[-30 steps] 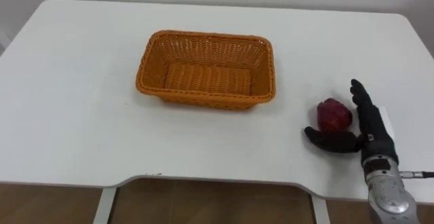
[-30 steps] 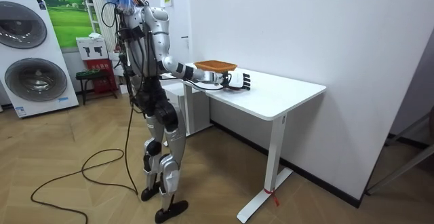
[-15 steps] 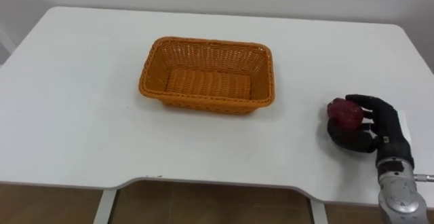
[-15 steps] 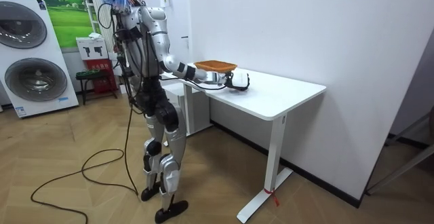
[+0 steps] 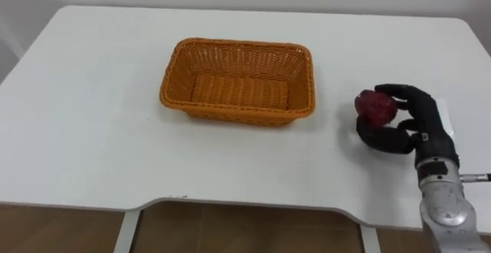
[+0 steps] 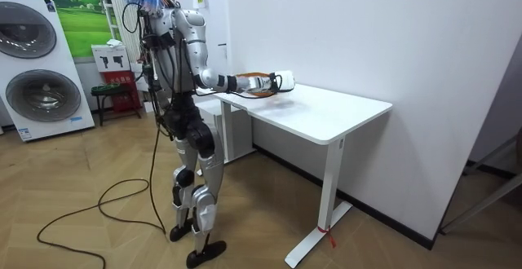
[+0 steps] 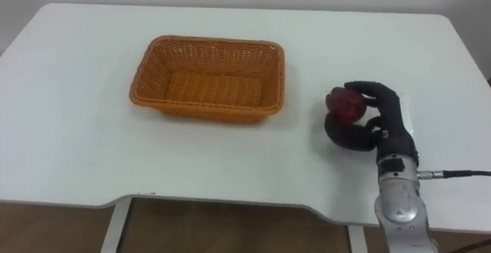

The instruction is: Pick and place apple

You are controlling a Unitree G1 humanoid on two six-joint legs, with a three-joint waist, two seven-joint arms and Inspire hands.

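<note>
Pick step in hand. Grips the apple in the right robot hand, curled over the top and right side, thumb tucked below. Holds it near the right end of the surface, at about 3 o'clock from the basket and well apart from it. Looks raised just clear of the surface in the room view, though hard to call from above. Stands at the near edge, right arm reaching out. Basket empty, so the placing not yet done. Next, by the look of it: calls for a carry toward 9 o'clock, high enough to pass over the basket's right rim, then a stop above the woven floor, a lowering, and an opening of the hold without letting the fruit roll.
</note>
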